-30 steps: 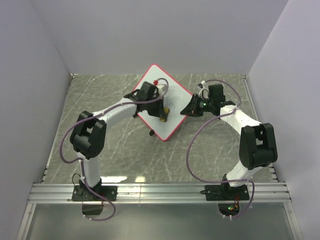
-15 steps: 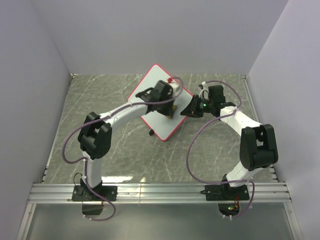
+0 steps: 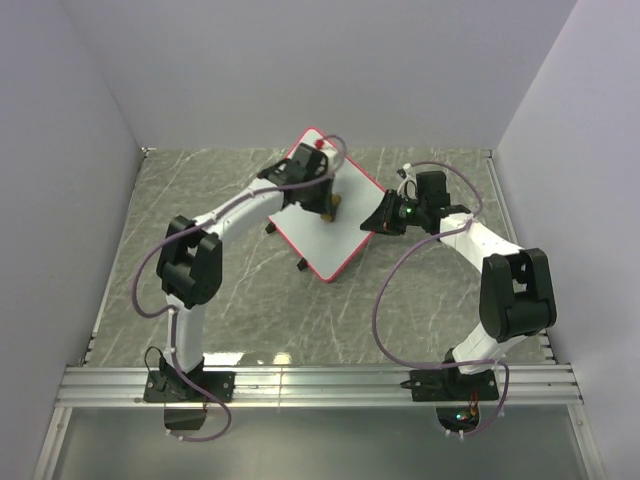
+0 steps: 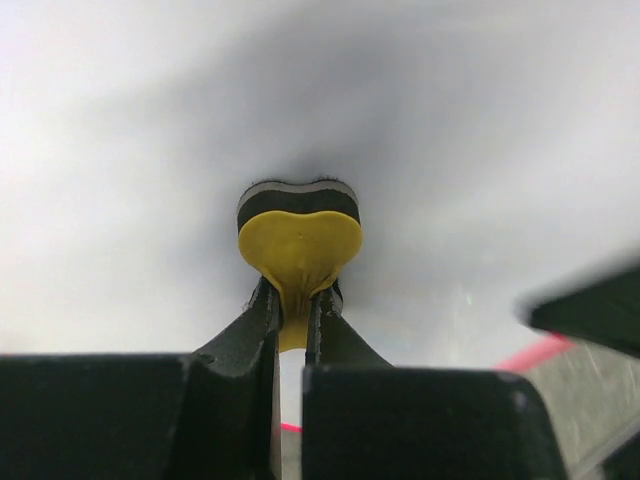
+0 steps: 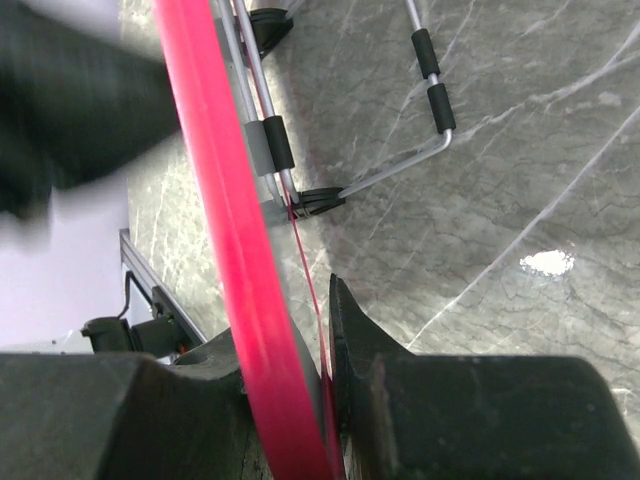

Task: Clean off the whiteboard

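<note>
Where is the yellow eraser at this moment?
In the left wrist view, the eraser is pinched in the left gripper and set against the whiteboard. From above, it sits near the board's middle.

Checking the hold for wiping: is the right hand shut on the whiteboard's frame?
Shut: right wrist view shows the right hand pinching the whiteboard by its pink-red frame.
</note>
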Motion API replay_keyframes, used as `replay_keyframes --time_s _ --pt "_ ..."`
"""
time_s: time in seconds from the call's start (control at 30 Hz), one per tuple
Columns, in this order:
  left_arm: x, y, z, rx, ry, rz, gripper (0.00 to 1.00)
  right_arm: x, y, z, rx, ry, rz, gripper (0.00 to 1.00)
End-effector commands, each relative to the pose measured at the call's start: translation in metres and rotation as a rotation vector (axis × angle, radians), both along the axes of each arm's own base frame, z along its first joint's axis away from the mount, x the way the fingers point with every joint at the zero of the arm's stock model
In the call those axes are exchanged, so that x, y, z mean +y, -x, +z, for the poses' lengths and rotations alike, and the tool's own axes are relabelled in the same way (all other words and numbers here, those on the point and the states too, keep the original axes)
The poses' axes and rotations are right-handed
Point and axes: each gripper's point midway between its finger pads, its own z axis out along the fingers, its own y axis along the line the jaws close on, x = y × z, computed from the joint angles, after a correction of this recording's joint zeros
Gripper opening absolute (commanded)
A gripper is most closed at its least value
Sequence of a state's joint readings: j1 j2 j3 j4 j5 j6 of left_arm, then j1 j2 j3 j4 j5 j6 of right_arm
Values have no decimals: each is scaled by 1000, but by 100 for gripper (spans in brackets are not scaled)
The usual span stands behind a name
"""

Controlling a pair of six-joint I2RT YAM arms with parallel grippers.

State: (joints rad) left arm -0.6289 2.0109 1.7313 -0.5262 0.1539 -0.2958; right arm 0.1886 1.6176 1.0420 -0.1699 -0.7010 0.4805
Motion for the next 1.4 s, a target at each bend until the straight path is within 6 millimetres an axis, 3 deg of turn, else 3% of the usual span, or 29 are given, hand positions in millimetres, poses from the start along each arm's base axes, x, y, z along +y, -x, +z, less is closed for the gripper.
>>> replay_keyframes --time_s 0.0,0.1,0.3,0.33,0.4,0.47,0.5,0.57,0.6,0.63,0.8,0.9,0.97,1.0,1.03,1.1,1.2,1.27,1.33,1.37 --pt "58 -57 -36 11 -81 198 0 9 31 -32 104 78 30 0" --pt "50 -56 -36 10 -78 175 0 11 31 -33 107 76 30 0" --pt "-26 9 -18 -19 -16 -81 0 12 24 -32 106 82 29 0" --pt "-32 19 -11 -25 -6 -108 0 12 22 -32 106 80 30 0" --pt "-25 17 -2 -41 -6 -85 0 13 20 -32 105 80 28 0" --pt "9 -6 15 -75 -10 23 0 14 17 -31 101 77 23 0" --pt "43 -28 27 -87 8 109 0 15 15 -31 98 75 23 0" --pt "80 -46 37 -75 33 222 0 15 13 -29 96 72 16 0" --pt "116 -62 48 -93 33 311 0 16 11 -28 92 73 15 0" --pt "137 -69 55 -111 18 377 0 15 10 -28 93 73 11 0" --pt "232 -82 90 -192 -9 632 0 17 7 -25 86 78 -3 0" --pt "268 -73 70 -159 -47 734 0 15 5 -26 81 85 -13 1" --pt "283 -67 56 -130 -67 775 0 15 4 -26 79 87 -20 14" --pt "294 -58 40 -94 -88 800 0 14 4 -26 76 88 -26 34" --pt "298 -54 32 -73 -91 818 0 14 4 -25 77 90 -31 42" --pt "308 -44 12 -29 -111 844 0 13 1 -23 66 96 -43 55" --pt "315 -32 -5 3 -125 862 0 10 -4 -15 42 117 -48 64" --pt "315 -30 -8 3 -121 859 0 8 -5 -10 38 131 -46 78" --pt "314 -27 -14 16 -124 857 0 5 -9 1 10 153 -57 99" --pt "315 -24 -21 30 -135 858 0 3 -10 6 -2 160 -65 100"
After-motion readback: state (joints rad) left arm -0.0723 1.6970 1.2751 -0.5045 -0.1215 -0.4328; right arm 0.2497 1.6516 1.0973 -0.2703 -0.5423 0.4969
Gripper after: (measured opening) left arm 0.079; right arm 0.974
